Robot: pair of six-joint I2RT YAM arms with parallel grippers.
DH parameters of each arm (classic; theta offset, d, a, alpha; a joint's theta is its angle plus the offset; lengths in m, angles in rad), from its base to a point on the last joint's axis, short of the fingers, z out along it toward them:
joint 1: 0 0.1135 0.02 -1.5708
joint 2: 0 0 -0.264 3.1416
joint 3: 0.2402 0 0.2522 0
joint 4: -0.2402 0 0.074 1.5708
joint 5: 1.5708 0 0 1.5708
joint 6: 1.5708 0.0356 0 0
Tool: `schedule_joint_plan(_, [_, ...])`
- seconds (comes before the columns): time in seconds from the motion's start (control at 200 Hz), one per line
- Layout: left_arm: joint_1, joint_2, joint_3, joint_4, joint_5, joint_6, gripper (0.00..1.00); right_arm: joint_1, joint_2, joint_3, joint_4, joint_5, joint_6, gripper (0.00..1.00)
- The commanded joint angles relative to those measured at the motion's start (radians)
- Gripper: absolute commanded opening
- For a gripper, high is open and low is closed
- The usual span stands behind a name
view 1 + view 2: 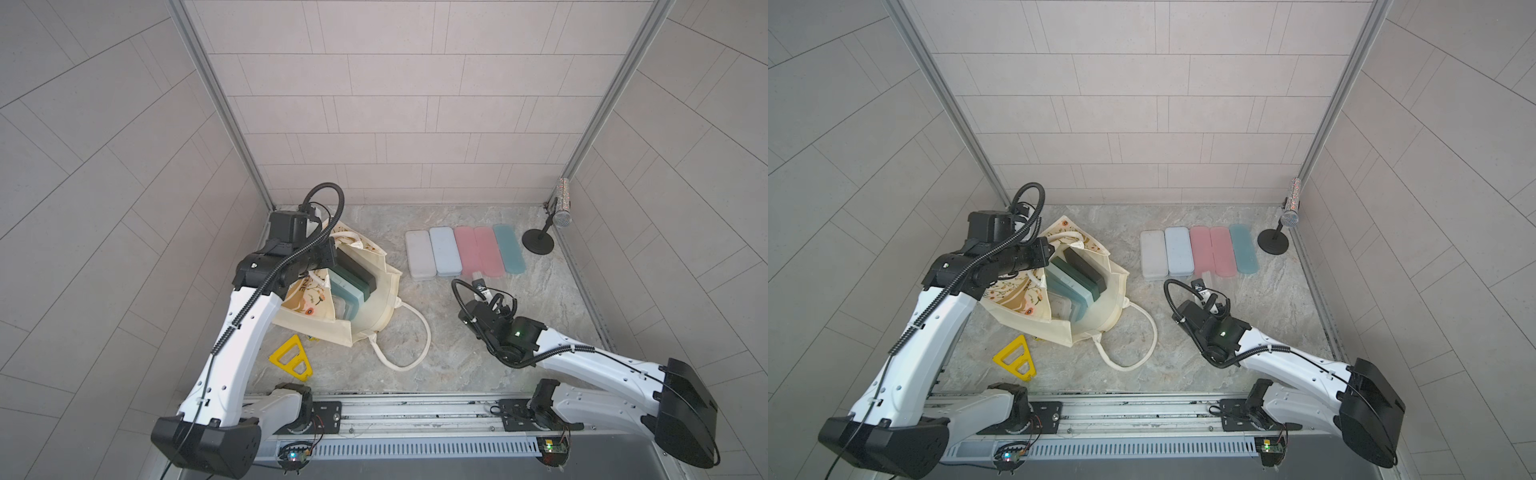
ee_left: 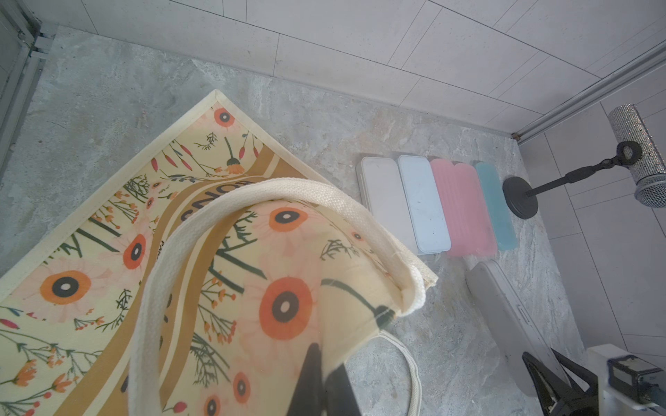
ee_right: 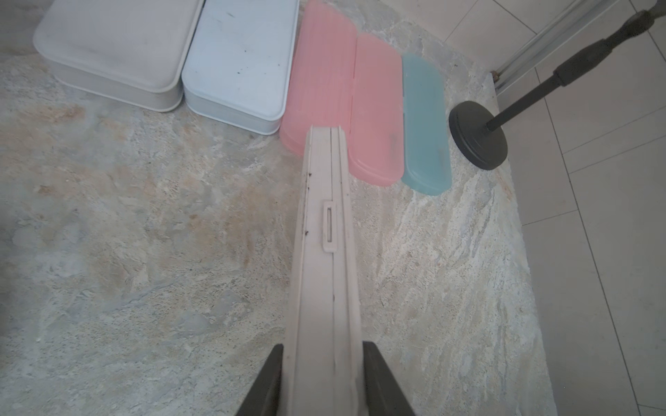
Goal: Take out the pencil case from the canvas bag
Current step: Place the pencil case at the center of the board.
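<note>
Right wrist view shows the right tool (image 3: 320, 363) with its jaws closed on the two flat sides of a cream case (image 3: 322, 234), held on edge over the surface (image 3: 144, 252). In both top views that case is outside the bag (image 1: 374, 316), to its right, its far end at a row (image 1: 467, 251) of five more. The left tool (image 2: 322, 374) is pinched shut on the bag's printed wall. Other cases (image 1: 353, 278) stand on edge inside the bag.

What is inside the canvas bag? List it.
The canvas bag holds pencil cases standing on edge, side by side: a black case, a dark green case and paler blue-green ones. Their lower parts, the bag's bottom and the exact count are hidden.
</note>
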Motion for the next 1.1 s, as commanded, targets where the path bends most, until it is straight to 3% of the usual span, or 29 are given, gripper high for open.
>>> schedule_joint_plan(0.0, [0.008, -0.009, 0.049, 0.043, 0.003, 0.002, 0.00, 0.056, 0.073, 0.022, -0.085, -0.044, 0.041, 0.40])
schedule_joint_plan(0.195, [0.008, -0.006, 0.050, 0.048, 0.011, -0.002, 0.00, 0.131, 0.154, 0.035, -0.123, -0.052, 0.087, 0.53])
schedule_joint_plan(0.365, [0.009, -0.006, 0.049, 0.050, 0.012, -0.004, 0.00, 0.128, 0.098, 0.033, -0.084, -0.058, 0.096, 0.60])
schedule_joint_plan(0.51, [0.008, -0.004, 0.053, 0.050, 0.028, -0.003, 0.00, 0.079, 0.014, 0.016, 0.063, -0.154, 0.030, 0.65])
schedule_joint_plan(0.74, [0.008, -0.066, 0.046, 0.083, 0.107, 0.018, 0.00, -0.189, 0.098, 0.040, 0.116, -0.542, -0.110, 0.69])
schedule_joint_plan(0.961, [0.009, -0.130, 0.068, 0.055, 0.028, 0.030, 0.00, -0.196, 0.274, 0.149, 0.005, -0.573, -0.201, 0.66])
schedule_joint_plan(1.096, [0.011, -0.135, 0.079, 0.048, 0.015, 0.032, 0.00, -0.194, 0.317, 0.167, 0.002, -0.526, -0.210, 0.65])
